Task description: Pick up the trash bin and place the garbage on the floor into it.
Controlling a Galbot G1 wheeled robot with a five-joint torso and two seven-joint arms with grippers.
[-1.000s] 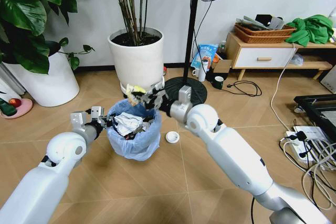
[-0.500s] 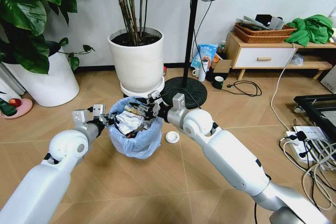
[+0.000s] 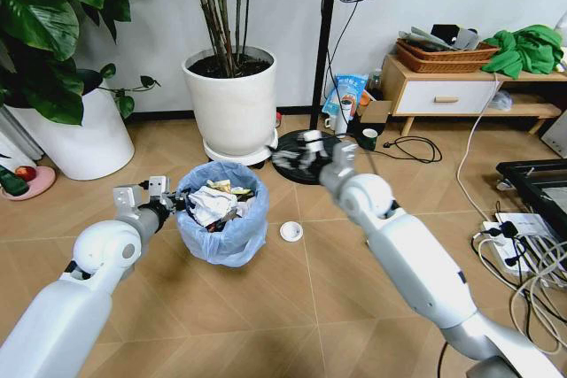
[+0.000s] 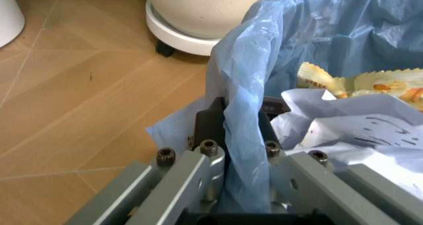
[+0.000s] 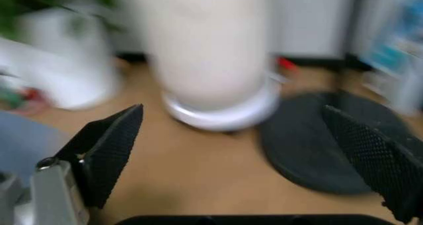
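head view: the trash bin (image 3: 215, 227) stands on the floor (image 3: 266, 325), just in front of a white plant pot (image 3: 230, 99). its light-blue liner is bunched over the rim, and the bin holds garbage (image 3: 215, 204): crumpled white paper with a yellowish scrap on top. the left gripper (image 3: 177, 204) is at the bin's left rim. in the left wrist view its fingers (image 4: 206, 160) are clamped together on the rim and liner of the bin (image 4: 251, 101), with white paper and a crinkle-edged yellowish piece (image 4: 343, 84) lying just inside. the right gripper (image 3: 292, 152) is raised above the floor to the right of the bin, over the black fan base (image 3: 306, 155) and clear of the bin; it appears blurred. in the right wrist view its two black pads (image 5: 109, 150) stand wide apart with nothing between them. a white disc (image 3: 291, 231) lies on the floor just to the right of the bin, apart from it.
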